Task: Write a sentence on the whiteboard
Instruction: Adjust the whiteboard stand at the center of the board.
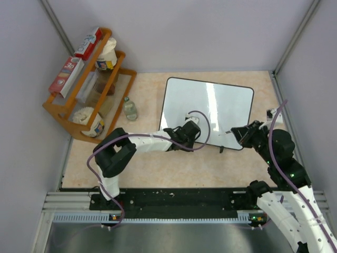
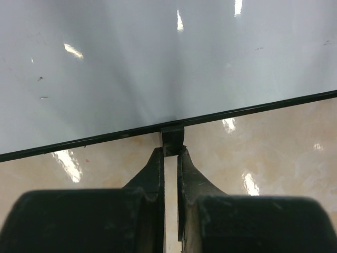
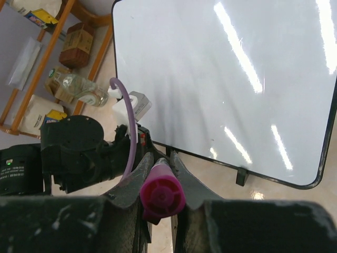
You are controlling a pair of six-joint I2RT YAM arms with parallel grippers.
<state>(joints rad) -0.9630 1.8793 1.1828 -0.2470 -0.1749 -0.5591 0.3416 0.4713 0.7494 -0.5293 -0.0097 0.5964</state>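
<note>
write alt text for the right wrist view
The right claw grips a pink marker, its blunt end facing the camera, in front of a glossy black-framed whiteboard with no writing visible. The left arm sits at the left, with a wooden shelf of groceries behind it.

Your left arm (image 1: 142, 141) extends forward and to the right with its elbow folded. The left gripper (image 2: 169, 154) has its jaws drawn almost together, but the wrist view does not confirm whether the tips pinch anything. Your right arm (image 1: 287, 163) bends forward and leftward, and the right gripper (image 3: 160, 158) is clamped on a pink marker (image 3: 162, 192).
</note>
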